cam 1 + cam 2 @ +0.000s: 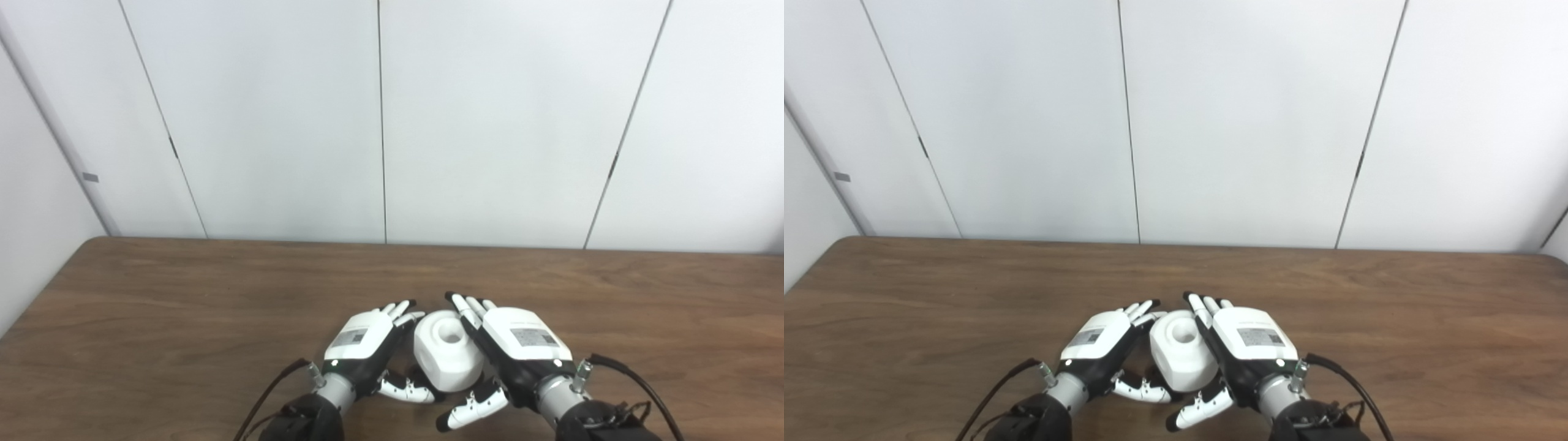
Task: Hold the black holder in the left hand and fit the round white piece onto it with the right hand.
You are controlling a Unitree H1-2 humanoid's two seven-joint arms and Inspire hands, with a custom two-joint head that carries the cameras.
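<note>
At the bench's (184, 294) near edge, the white piece (447, 355) is sitting between both hands. Left hand (361, 343) and right hand (520, 346) are flanking it, fingers apart, grip on it unclear. Black holder: barely showing under the piece, if at all. Judging fitting done or nearly; next calls for checking the seat.

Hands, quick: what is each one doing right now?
Left hand: open, fingers spread beside the round white piece; grip on it unclear.
Right hand: open, fingers extended along the piece's other side; grip unclear.
</note>
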